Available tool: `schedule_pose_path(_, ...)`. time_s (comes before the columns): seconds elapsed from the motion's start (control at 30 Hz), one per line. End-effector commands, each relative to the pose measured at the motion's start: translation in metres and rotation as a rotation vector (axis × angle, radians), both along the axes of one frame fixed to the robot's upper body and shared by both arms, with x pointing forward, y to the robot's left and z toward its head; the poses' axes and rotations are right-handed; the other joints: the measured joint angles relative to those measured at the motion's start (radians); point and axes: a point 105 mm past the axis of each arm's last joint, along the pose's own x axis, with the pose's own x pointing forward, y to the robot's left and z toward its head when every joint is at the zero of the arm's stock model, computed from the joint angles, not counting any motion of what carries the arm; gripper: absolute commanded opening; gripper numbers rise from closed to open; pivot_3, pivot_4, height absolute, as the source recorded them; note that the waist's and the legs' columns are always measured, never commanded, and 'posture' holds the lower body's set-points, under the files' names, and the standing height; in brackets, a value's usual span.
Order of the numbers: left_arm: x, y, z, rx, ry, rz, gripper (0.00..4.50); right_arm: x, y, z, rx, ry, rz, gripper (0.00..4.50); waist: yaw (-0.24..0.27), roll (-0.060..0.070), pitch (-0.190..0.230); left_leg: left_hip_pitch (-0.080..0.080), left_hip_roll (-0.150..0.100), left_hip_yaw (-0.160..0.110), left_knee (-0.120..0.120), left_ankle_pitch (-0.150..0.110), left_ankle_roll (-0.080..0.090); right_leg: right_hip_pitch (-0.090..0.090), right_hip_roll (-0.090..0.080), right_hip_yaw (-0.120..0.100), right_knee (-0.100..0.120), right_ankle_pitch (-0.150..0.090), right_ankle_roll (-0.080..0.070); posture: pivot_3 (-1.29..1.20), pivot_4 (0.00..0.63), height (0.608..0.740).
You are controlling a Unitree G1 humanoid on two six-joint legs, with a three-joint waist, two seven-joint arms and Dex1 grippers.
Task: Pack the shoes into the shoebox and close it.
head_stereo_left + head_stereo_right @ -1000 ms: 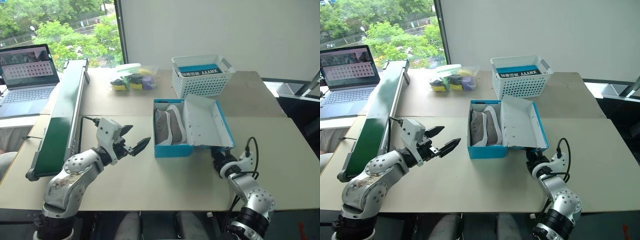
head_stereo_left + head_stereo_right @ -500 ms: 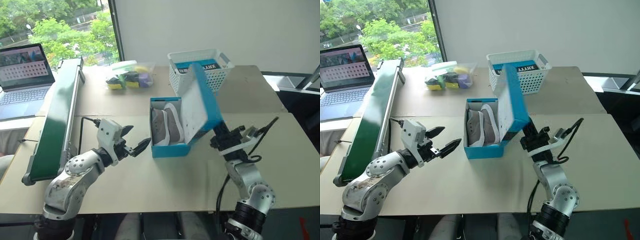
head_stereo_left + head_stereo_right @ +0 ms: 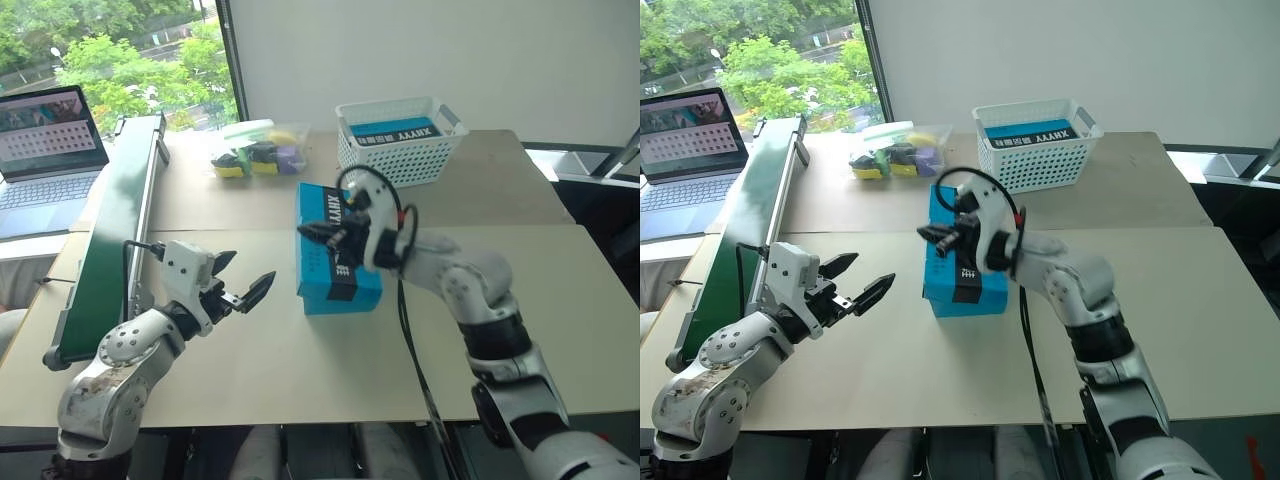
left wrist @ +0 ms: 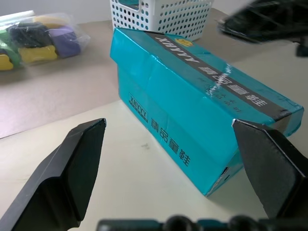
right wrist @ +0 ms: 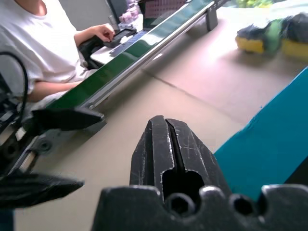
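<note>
The closed blue shoebox (image 3: 336,250) lies on the table (image 3: 300,370) under the right gripper (image 3: 312,231), whose fingers are pressed together above its lid. The left gripper (image 3: 243,283), spread wide, points at the box from just beside it.

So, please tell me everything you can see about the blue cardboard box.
The bright-blue rectangular cardboard shoebox lies flat on the beige table, lid closed. A black band with white lettering crosses the lid, and dark characters run along its side. The right claw, shut, is over its lid; contact is unclear. The open left claw is apart from it.
</note>
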Motion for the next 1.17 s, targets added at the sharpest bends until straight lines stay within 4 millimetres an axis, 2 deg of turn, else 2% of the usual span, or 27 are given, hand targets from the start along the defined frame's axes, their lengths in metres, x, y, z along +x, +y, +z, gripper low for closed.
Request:
schedule_pose_path(0.03, -0.006, -0.007, 0.009, -0.003, -0.043, -0.009, 4.50, 0.036, 0.010, 0.007, -0.040, -0.098, -0.102, 0.01, -0.003, 0.000, 0.000, -0.003, -0.001, 0.000, 0.000, 0.000, 0.000, -0.003, -0.001, 0.001, 0.001, 0.002, 0.001, 0.00, 0.150, 0.735)
schedule_pose_path(0.1, -0.007, -0.009, 0.009, -0.009, -0.046, -0.004, 4.50, 0.050, 0.013, -0.010, -0.108, -0.083, -0.137, 0.01, -0.004, -0.001, 0.000, -0.004, -0.001, 0.000, 0.000, 0.000, 0.000, -0.004, -0.001, 0.001, 0.001, 0.002, 0.001, 0.00, 0.150, 0.735)
schedule_pose_path(0.17, -0.009, -0.010, 0.010, -0.011, -0.049, 0.002, 4.50, 0.057, 0.012, -0.044, -0.270, -0.065, -0.146, 0.01, -0.002, -0.001, 0.000, -0.004, -0.001, 0.000, 0.000, 0.000, 0.000, -0.004, -0.001, 0.001, 0.001, 0.002, 0.000, 0.00, 0.150, 0.735)
schedule_pose_path(0.27, -0.012, -0.008, 0.010, -0.010, -0.052, 0.017, 4.50, 0.051, 0.011, -0.096, -0.445, 0.031, -0.083, 0.01, -0.003, -0.001, 0.000, -0.004, -0.002, 0.000, 0.000, 0.000, 0.000, -0.004, -0.002, 0.001, 0.001, 0.003, 0.001, 0.00, 0.150, 0.735)
schedule_pose_path(0.33, -0.013, -0.008, 0.010, -0.010, -0.052, 0.025, 4.50, 0.046, 0.008, -0.120, -0.518, 0.093, -0.044, 0.01, -0.004, -0.001, -0.001, -0.001, -0.002, 0.000, 0.001, 0.000, 0.000, -0.002, -0.002, 0.001, 0.002, 0.003, 0.000, 0.00, 0.150, 0.735)
schedule_pose_path(0.4, -0.013, -0.008, 0.010, -0.012, -0.054, 0.034, 4.50, 0.044, 0.005, -0.130, -0.537, 0.128, -0.038, 0.01, -0.005, -0.003, -0.005, 0.004, -0.001, 0.000, -0.001, 0.000, 0.000, 0.002, -0.001, 0.001, 0.002, 0.002, 0.000, 0.00, 0.150, 0.735)
schedule_pose_path(0.47, -0.013, -0.007, 0.011, -0.019, -0.058, 0.050, 4.50, 0.045, 0.004, -0.131, -0.535, 0.130, -0.042, 0.01, -0.006, -0.003, -0.005, 0.010, -0.001, 0.000, -0.001, 0.000, 0.000, 0.008, -0.001, 0.001, 0.001, 0.002, 0.000, 0.00, 0.150, 0.735)
schedule_pose_path(0.57, -0.012, -0.006, 0.011, -0.020, -0.063, 0.063, 4.50, 0.056, 0.000, -0.119, -0.503, 0.096, -0.107, 0.01, -0.008, -0.003, -0.006, 0.022, -0.001, 0.001, -0.002, -0.001, -0.001, 0.021, -0.001, 0.001, -0.002, 0.001, 0.000, 0.00, 0.150, 0.735)
schedule_pose_path(0.63, -0.011, -0.005, 0.012, -0.022, -0.071, 0.076, 4.50, 0.064, 0.001, -0.095, -0.392, 0.068, -0.147, 0.01, -0.007, -0.003, -0.006, 0.025, -0.001, 0.000, -0.002, -0.001, -0.001, 0.024, 0.000, 0.001, -0.003, 0.001, 0.000, 0.00, 0.150, 0.735)
schedule_pose_path(0.67, -0.009, -0.004, 0.013, -0.026, -0.078, 0.091, 4.50, 0.067, 0.002, -0.073, -0.275, 0.066, -0.158, 0.01, -0.006, -0.003, -0.006, 0.025, -0.001, 0.000, -0.002, -0.001, -0.001, 0.025, 0.000, 0.001, -0.003, 0.001, 0.001, 0.00, 0.150, 0.735)
schedule_pose_path(0.7, -0.008, -0.001, 0.013, -0.034, -0.084, 0.110, 4.50, 0.069, 0.001, -0.037, -0.080, 0.077, -0.159, 0.01, -0.005, -0.003, -0.005, 0.025, -0.001, 0.000, -0.002, -0.001, -0.001, 0.025, 0.000, 0.001, -0.002, 0.001, 0.001, 0.00, 0.150, 0.735)
schedule_pose_path(0.77, -0.007, 0.003, 0.015, -0.052, -0.093, 0.139, 4.50, 0.063, -0.014, 0.015, 0.212, 0.080, -0.127, 0.01, -0.001, -0.003, -0.004, 0.022, -0.001, -0.001, -0.001, -0.001, -0.001, 0.023, 0.000, 0.000, -0.002, 0.001, 0.001, 0.00, 0.150, 0.735)
schedule_pose_path(0.8, -0.007, 0.005, 0.016, -0.066, -0.097, 0.154, 4.50, 0.057, -0.024, 0.034, 0.315, 0.079, -0.106, 0.01, -0.001, -0.003, -0.003, 0.016, -0.001, -0.001, 0.001, -0.001, -0.001, 0.017, 0.000, 0.000, -0.001, 0.002, 0.000, 0.00, 0.150, 0.735)
schedule_pose_path(0.87, -0.005, 0.011, 0.018, -0.094, -0.108, 0.198, 4.50, 0.042, -0.050, 0.055, 0.425, 0.060, -0.076, 0.01, 0.001, -0.003, -0.003, 0.008, -0.001, -0.002, 0.001, -0.001, -0.001, 0.010, -0.001, 0.000, -0.001, 0.003, 0.001, 0.00, 0.150, 0.735)
schedule_pose_path(0.93, -0.005, 0.016, 0.019, -0.112, -0.116, 0.238, 4.50, 0.025, -0.070, 0.059, 0.447, 0.048, -0.055, 0.01, 0.005, -0.003, -0.004, -0.001, -0.001, -0.002, 0.001, -0.002, 0.000, 0.001, -0.001, -0.001, 0.000, 0.003, 0.001, 0.00, 0.150, 0.735)
schedule_pose_path(1.0, -0.005, 0.022, 0.020, -0.131, -0.125, 0.280, 4.50, 0.007, -0.089, 0.053, 0.433, 0.046, -0.045, 0.01, 0.012, -0.004, -0.004, -0.006, -0.001, -0.002, 0.001, -0.002, 0.001, -0.003, -0.001, -0.001, 0.002, 0.003, 0.001, 0.00, 0.150, 0.735)
schedule_pose_path(1.17, -0.004, 0.028, 0.019, -0.149, -0.135, 0.339, 4.50, 0.003, -0.099, 0.017, 0.257, 0.088, -0.156, 0.01, -0.002, -0.003, -0.004, -0.006, -0.001, 0.002, 0.004, -0.004, 0.004, -0.004, -0.002, 0.004, 0.001, 0.003, 0.001, 0.00, 0.150, 0.735)
